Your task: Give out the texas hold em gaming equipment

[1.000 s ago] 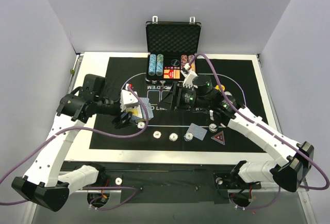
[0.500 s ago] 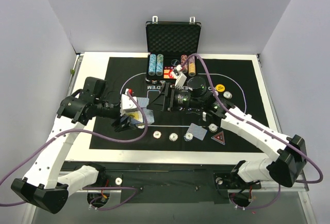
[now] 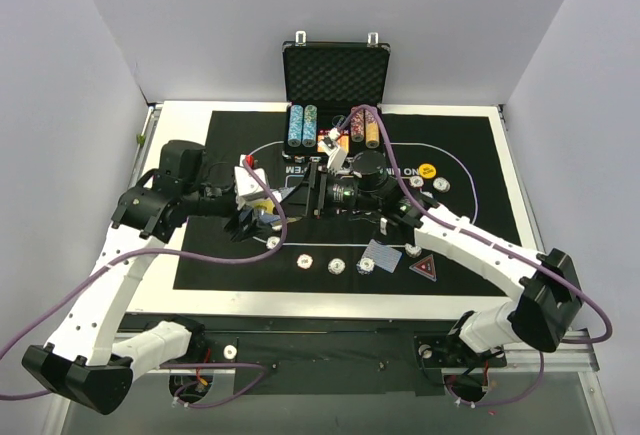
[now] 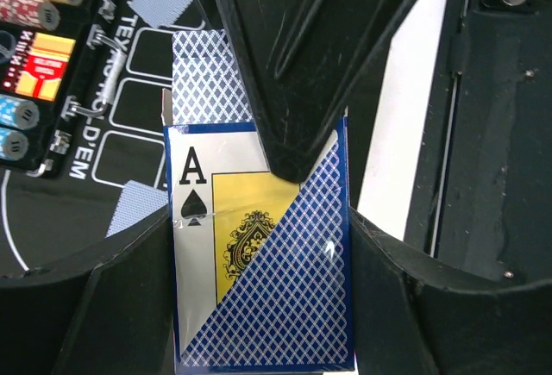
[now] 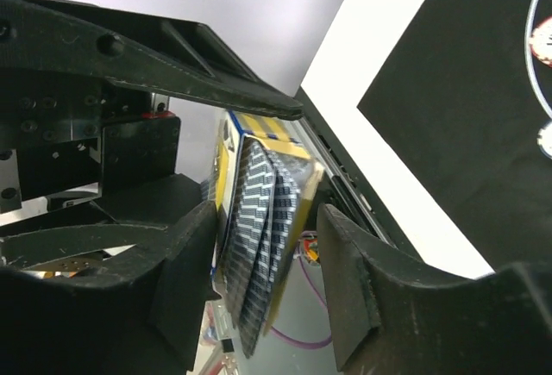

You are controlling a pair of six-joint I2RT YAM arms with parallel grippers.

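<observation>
My left gripper [image 3: 250,217] is shut on the blue-patterned card deck box [image 4: 259,254], ace of spades on its face, which also shows in the top view [image 3: 262,207]. Cards [image 4: 207,82] stick out of its top. My right gripper [image 3: 316,190] is open with its jaws either side of those fanned cards [image 5: 267,246]; a gap shows at the right pad [image 5: 345,254]. Dealt cards [image 3: 380,253] lie on the mat. Striped chips [image 3: 304,262] [image 3: 337,266] [image 3: 366,264] sit in a row near the front. The black-red triangular marker [image 3: 424,266] and a yellow disc [image 3: 427,169] lie at the right.
The black case [image 3: 335,85] stands open at the back with chip columns [image 3: 301,125]. The black printed mat [image 3: 470,155] covers the table. More chips lie on it [image 3: 272,243] [image 3: 413,251] [image 3: 441,184]. Purple cables loop over both arms.
My right gripper has moved left across the mat to the deck in my left gripper. My right gripper has also turned.
</observation>
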